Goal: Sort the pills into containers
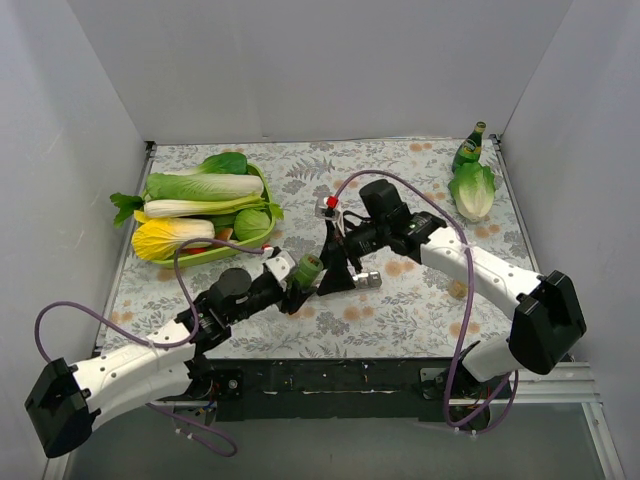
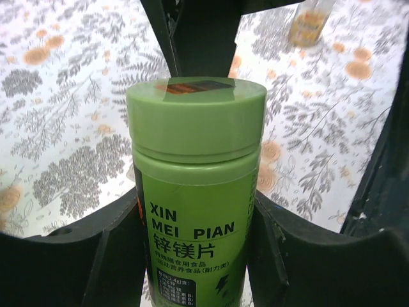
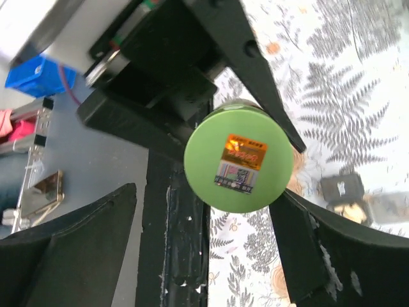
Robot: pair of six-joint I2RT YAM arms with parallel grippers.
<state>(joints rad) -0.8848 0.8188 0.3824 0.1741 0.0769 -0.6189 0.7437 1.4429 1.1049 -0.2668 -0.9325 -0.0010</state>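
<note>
My left gripper (image 1: 296, 280) (image 2: 195, 230) is shut on a green pill bottle (image 1: 309, 267) (image 2: 195, 185) labelled XIN MEI PIAN and holds it tilted above the table, its cap on. My right gripper (image 1: 334, 268) (image 3: 206, 198) is open, and its black fingers (image 3: 332, 256) stand to either side of the bottle's green cap (image 3: 238, 158) without closing on it. The grey strip of containers (image 1: 368, 281) lies on the cloth just right of the right gripper; part of it shows in the right wrist view (image 3: 348, 192). No loose pills show.
A green tray (image 1: 262, 185) of cabbages sits at the back left. A green glass bottle (image 1: 470, 146) and a lettuce (image 1: 473, 190) stand at the back right. A small tan object (image 1: 458, 290) (image 2: 310, 22) lies on the floral cloth.
</note>
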